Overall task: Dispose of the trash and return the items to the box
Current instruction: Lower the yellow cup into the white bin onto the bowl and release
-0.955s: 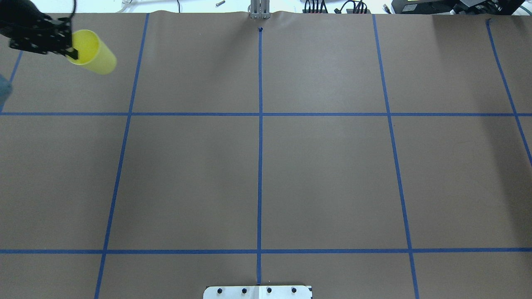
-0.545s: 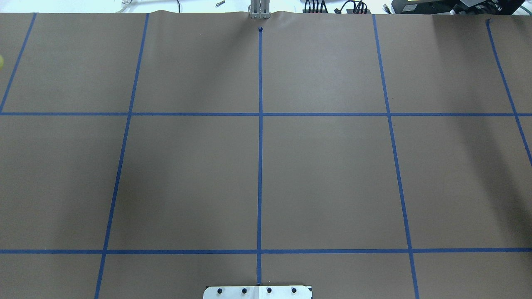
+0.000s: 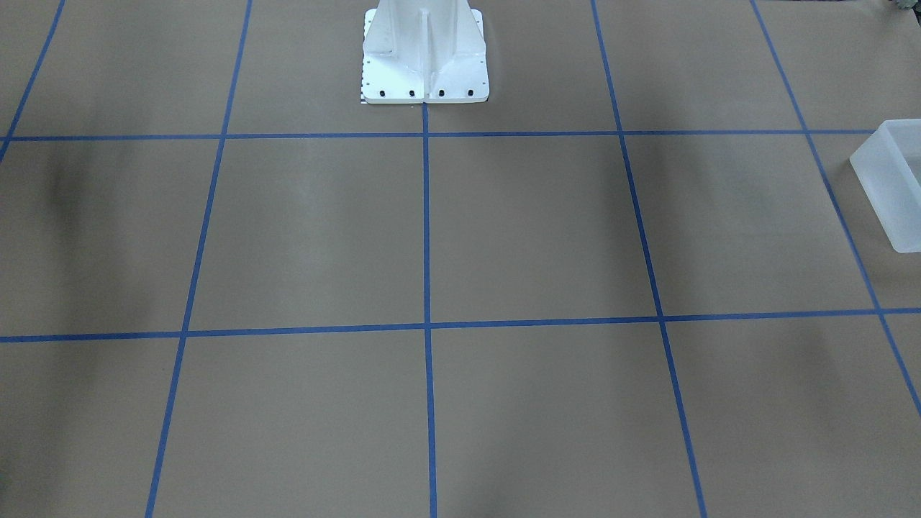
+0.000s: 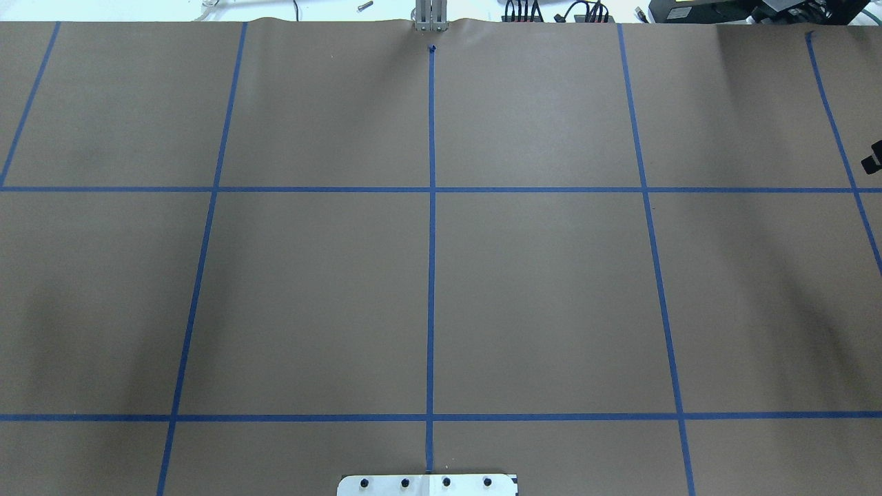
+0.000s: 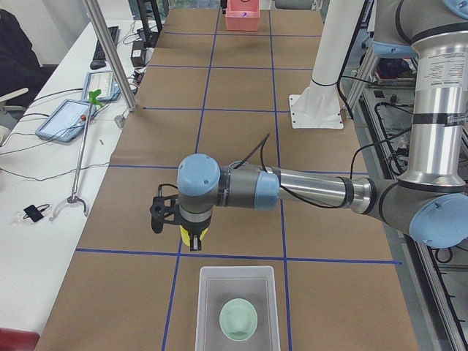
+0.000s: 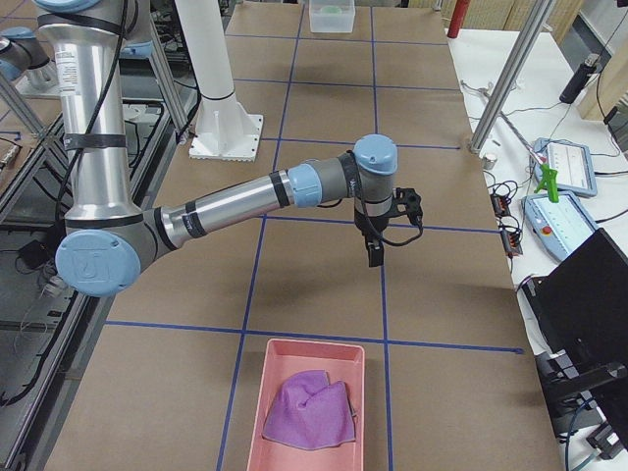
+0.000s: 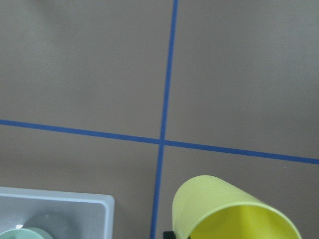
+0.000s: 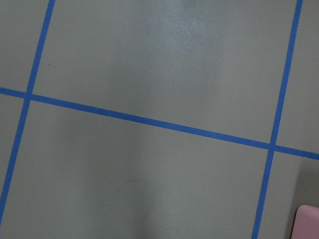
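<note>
My left gripper [image 5: 193, 240] is shut on a yellow cup [image 7: 233, 209] and holds it in the air, just short of the frosted-white box [image 5: 238, 311]. The cup also shows in the exterior left view [image 5: 194, 235]. A mint-green bowl [image 5: 239, 320] lies in the box; its rim shows in the left wrist view [image 7: 20, 233] beside the box corner [image 7: 60, 206]. The box's end shows in the front-facing view [image 3: 891, 188]. My right gripper [image 6: 375, 255] hangs above the brown table; I cannot tell whether it is open or shut. A black bit of the right gripper [image 4: 873, 159] shows at the overhead view's right edge.
A pink tray [image 6: 312, 402] with a purple cloth [image 6: 309, 412] in it stands at the table's right end; its corner shows in the right wrist view [image 8: 309, 221]. The white pedestal [image 3: 424, 50] stands at the robot's side. Blue tape lines grid the brown paper.
My left gripper with the yellow cup has moved left, out of the overhead view. A black part of the right gripper has come in at that view's right edge.
</note>
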### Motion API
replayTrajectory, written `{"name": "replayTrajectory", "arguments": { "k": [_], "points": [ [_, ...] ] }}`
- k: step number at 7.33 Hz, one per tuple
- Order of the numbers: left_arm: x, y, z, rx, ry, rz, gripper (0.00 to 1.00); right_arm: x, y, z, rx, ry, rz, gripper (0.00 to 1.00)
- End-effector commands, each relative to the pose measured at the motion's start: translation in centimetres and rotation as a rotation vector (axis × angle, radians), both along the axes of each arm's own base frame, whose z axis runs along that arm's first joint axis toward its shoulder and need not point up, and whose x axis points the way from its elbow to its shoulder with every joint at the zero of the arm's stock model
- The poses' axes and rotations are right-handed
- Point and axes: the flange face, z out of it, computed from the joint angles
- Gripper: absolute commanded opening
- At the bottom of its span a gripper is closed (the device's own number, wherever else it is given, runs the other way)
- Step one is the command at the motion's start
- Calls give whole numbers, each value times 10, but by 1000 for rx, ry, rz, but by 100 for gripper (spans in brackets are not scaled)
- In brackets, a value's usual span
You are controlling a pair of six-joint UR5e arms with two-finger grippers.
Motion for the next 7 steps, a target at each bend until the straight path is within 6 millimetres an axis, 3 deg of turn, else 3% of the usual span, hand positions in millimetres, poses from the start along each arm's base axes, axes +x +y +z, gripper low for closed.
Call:
{"name": "replayTrajectory", "arguments": {
  "k": [1,3,5,7],
  "points": [
    [-27,28,94,-76,-44,60,0,-8,-2,8,-8,4,-19,100],
    [-30,49,156,-163,-94,112,0,-7,-2,5,-1,-3,-23,100],
    [-39,73,212,-146,-99,78,0,-6,1,5,0,-3,-20,100],
    [-43,86,231,-176,-102,68,0,-5,3,12,-17,-1,-21,100]
  ]
}}
